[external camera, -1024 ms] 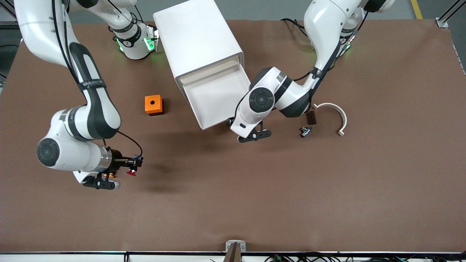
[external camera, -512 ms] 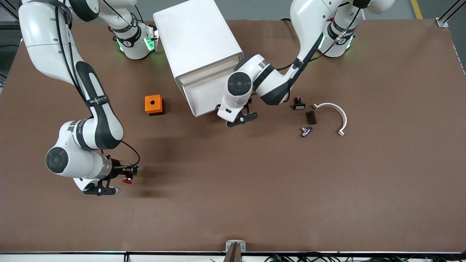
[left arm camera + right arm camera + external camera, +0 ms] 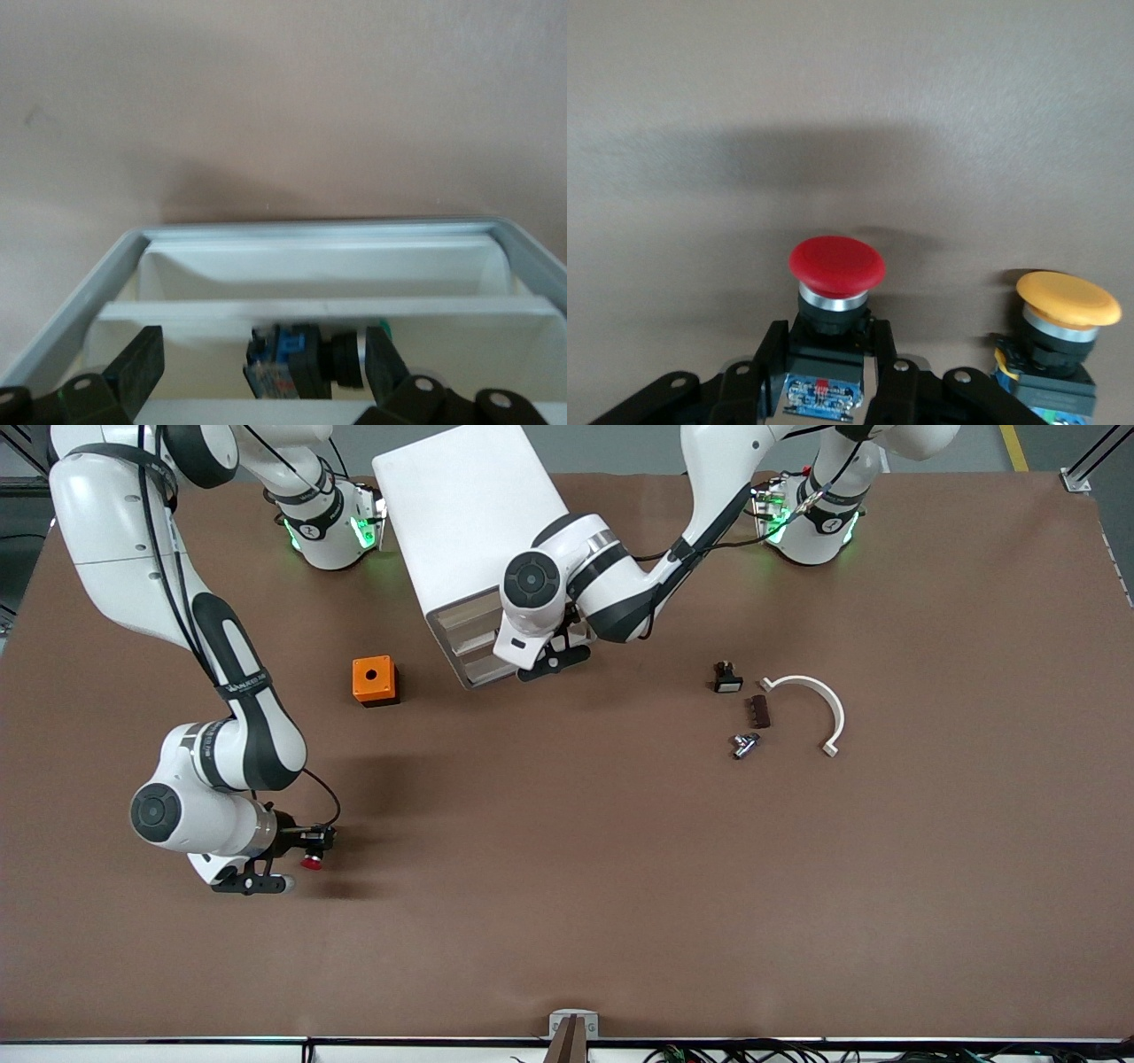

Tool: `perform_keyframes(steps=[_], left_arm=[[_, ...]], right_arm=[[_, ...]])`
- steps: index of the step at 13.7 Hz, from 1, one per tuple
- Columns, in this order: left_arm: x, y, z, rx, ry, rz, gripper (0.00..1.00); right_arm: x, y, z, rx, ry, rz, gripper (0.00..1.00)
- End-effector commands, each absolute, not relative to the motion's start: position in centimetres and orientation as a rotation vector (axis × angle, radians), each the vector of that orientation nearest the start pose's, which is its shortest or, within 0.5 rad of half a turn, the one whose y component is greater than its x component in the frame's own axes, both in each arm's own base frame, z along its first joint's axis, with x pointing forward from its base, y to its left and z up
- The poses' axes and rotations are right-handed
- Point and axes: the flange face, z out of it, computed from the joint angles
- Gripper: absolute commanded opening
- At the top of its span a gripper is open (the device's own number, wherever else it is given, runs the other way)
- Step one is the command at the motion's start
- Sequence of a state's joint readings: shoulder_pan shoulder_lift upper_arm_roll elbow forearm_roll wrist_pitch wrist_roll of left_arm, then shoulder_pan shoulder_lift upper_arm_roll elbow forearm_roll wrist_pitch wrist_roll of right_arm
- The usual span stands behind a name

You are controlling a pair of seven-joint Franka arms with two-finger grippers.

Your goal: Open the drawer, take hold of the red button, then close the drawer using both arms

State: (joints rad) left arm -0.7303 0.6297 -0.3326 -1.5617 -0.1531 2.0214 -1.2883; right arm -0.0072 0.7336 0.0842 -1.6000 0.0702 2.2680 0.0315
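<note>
The white cabinet (image 3: 474,522) stands near the robots' bases. Its drawer (image 3: 469,646) is pushed in, about level with the cabinet's front. My left gripper (image 3: 551,657) is at that front, its camera bracket against the drawer fronts. In the left wrist view it is open (image 3: 263,347), and a green-capped switch (image 3: 306,361) lies in a drawer between its fingers. My right gripper (image 3: 314,849) is low over the table toward the right arm's end. It is shut on the black-and-blue body of the red-capped button (image 3: 311,861), cap outward, also in the right wrist view (image 3: 835,263).
An orange-capped switch (image 3: 1065,305) stands on the table right beside the held button. An orange box (image 3: 374,680) sits beside the cabinet. A small black switch (image 3: 726,678), a brown block (image 3: 757,710), a metal fitting (image 3: 744,744) and a white curved piece (image 3: 819,700) lie toward the left arm's end.
My left arm has pushed the drawer from well out into the cabinet, moving toward the bases. My right gripper has sunk a little with the button in it.
</note>
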Motion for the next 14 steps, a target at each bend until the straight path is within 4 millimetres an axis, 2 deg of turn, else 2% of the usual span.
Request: perform_keyframes(steps=[1, 2, 3, 4, 5, 6, 8, 10, 12, 14], left_arm=[[33.5, -58.8, 29.1, -3.022, -0.534, 0.554, 1.0], [33.0, -59.1, 29.1, -3.019, -0.537, 0.556, 1.0], [33.3, -58.9, 29.2, -3.017, -0.548, 0.555, 1.0], [34.2, -58.5, 29.8, -3.025, -0.575, 0.542, 1.0], [35.4, -57.9, 30.6, -3.028, -0.596, 0.52, 1.0], [38.3, -55.9, 32.2, -3.026, -0.666, 0.489, 1.0], [43.8, -51.1, 35.8, -3.024, -0.787, 0.428, 1.0], [47.1, -46.9, 39.2, -2.99, -0.848, 0.366, 1.0], [49.9, -42.8, 43.0, -2.964, -0.89, 0.285, 1.0], [52.6, -38.1, 46.6, -2.985, -0.793, 0.248, 1.0]], right_arm=[[68.4, 4.2, 19.9, -3.039, 0.012, 0.094, 0.16], [68.4, 4.2, 19.8, -3.038, 0.016, 0.094, 0.25], [68.6, 4.2, 20.0, -3.038, 0.021, 0.088, 0.4], [68.8, 4.2, 20.2, -3.038, 0.021, 0.078, 0.64], [69.0, 4.2, 20.8, -3.036, 0.029, 0.063, 0.82], [69.3, 4.2, 21.3, -3.036, 0.031, 0.051, 1.0], [69.7, 4.2, 23.1, -3.038, 0.02, 0.013, 1.0], [70.0, 2.9, 25.7, -3.049, 0.025, -0.014, 1.0], [69.9, 2.9, 29.8, -3.051, -0.037, -0.056, 1.0], [69.3, 3.2, 35.4, -3.054, -0.062, -0.096, 1.0]])
